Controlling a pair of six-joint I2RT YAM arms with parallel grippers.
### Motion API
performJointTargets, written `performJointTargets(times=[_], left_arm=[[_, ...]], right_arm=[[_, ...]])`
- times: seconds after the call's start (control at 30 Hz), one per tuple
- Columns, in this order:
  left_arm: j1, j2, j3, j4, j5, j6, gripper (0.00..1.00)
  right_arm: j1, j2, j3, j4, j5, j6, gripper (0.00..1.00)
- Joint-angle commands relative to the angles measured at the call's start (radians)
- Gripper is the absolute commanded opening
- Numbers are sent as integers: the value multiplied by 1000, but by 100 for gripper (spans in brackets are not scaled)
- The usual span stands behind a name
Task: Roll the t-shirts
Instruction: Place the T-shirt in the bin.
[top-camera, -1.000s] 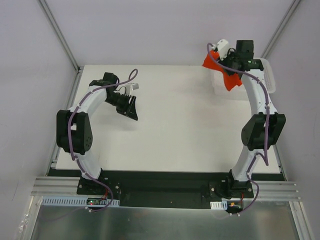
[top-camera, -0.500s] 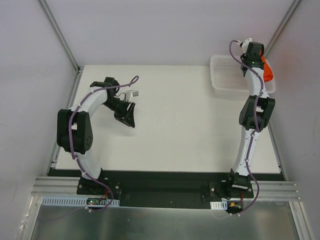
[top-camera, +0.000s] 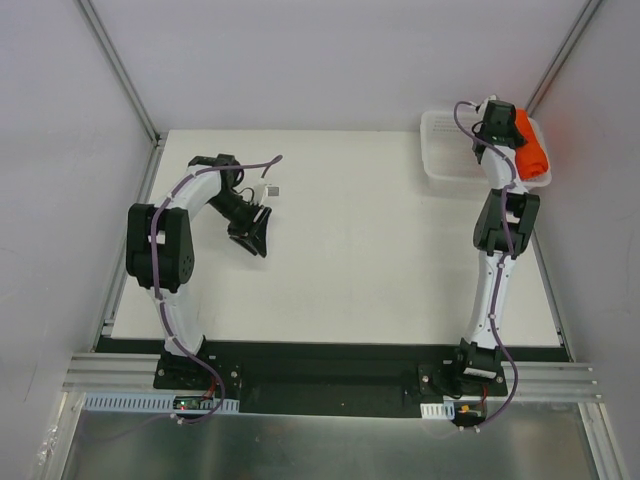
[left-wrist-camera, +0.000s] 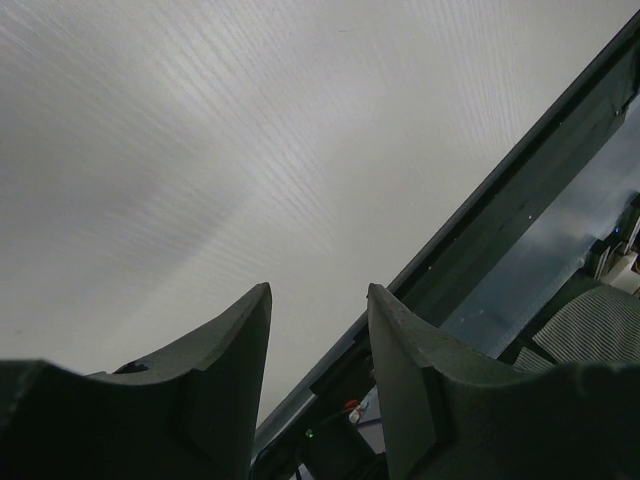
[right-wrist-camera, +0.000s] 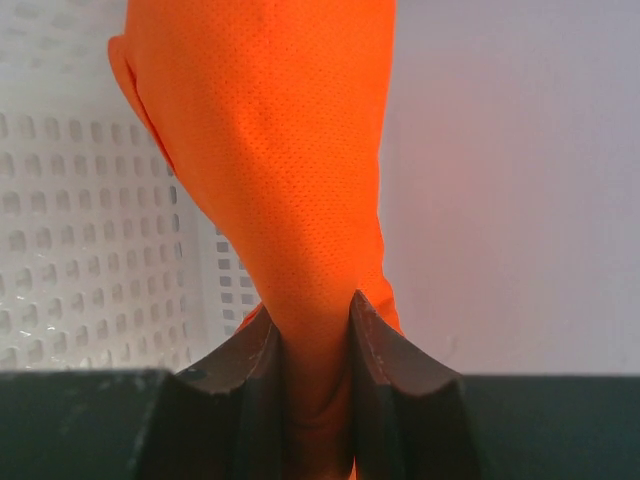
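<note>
The bright orange-red t-shirt (top-camera: 530, 148) is bunched into a thick roll at the far right, over the right end of the white mesh basket (top-camera: 445, 158). My right gripper (right-wrist-camera: 311, 312) is shut on the t-shirt (right-wrist-camera: 270, 150), which hangs from the jaws in front of the basket wall (right-wrist-camera: 70, 240). In the top view the right gripper (top-camera: 503, 118) sits at the shirt's left edge. My left gripper (top-camera: 256, 228) hovers over the left half of the table, open, with nothing between its fingers (left-wrist-camera: 240, 370).
The white table (top-camera: 360, 250) is bounded by metal rails along its left and right edges. A black bar (left-wrist-camera: 480, 230) runs along the near table edge in the left wrist view. Grey walls close in on three sides.
The right arm swung the t-shirt from left of the basket to its right end and stretched out straight. The left arm drew in slightly toward its base.
</note>
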Motion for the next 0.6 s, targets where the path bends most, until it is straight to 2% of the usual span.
performJointTargets(times=[0.0,0.5,0.57], left_arm=[[-12,13,43,-51,-25,29,43],[-16,7,29,-51,-36,24,43],[-22,10,30,-51,-39,26,43]], right_arm=[[6,-16,2,40,86,-9,1],[7,10,-45,-81,12,77,1],[6,51,27,-118,23,91,1]])
